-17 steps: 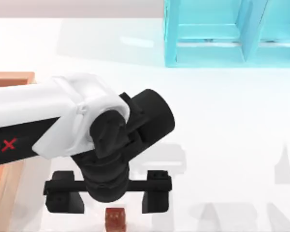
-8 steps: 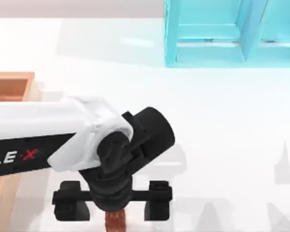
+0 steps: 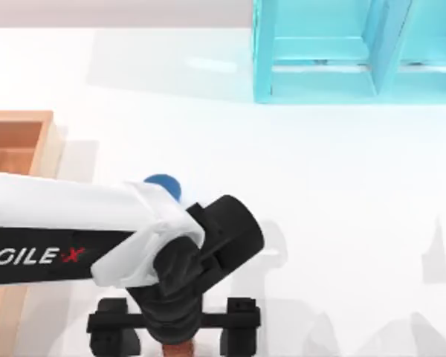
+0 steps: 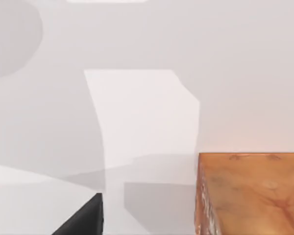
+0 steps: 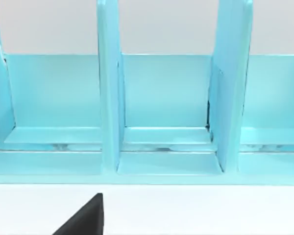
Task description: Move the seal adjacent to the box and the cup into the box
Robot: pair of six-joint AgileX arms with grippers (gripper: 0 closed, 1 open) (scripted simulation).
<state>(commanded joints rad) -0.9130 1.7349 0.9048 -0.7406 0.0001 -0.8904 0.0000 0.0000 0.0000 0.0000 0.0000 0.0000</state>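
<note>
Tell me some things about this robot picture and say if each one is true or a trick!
1. The left gripper is right above the seal. True: its open fingers stand on either side of the small reddish-brown block near the top view's bottom edge.
2. The cup is already inside the box. False: the blue cup stands on the white table, to the right of the wooden box and apart from it.
3. The shelf cabinet is cyan-blue. True.
4. The seal sits on a shelf of the cabinet. False: it is on the table under the left gripper, far from the cabinet.
</note>
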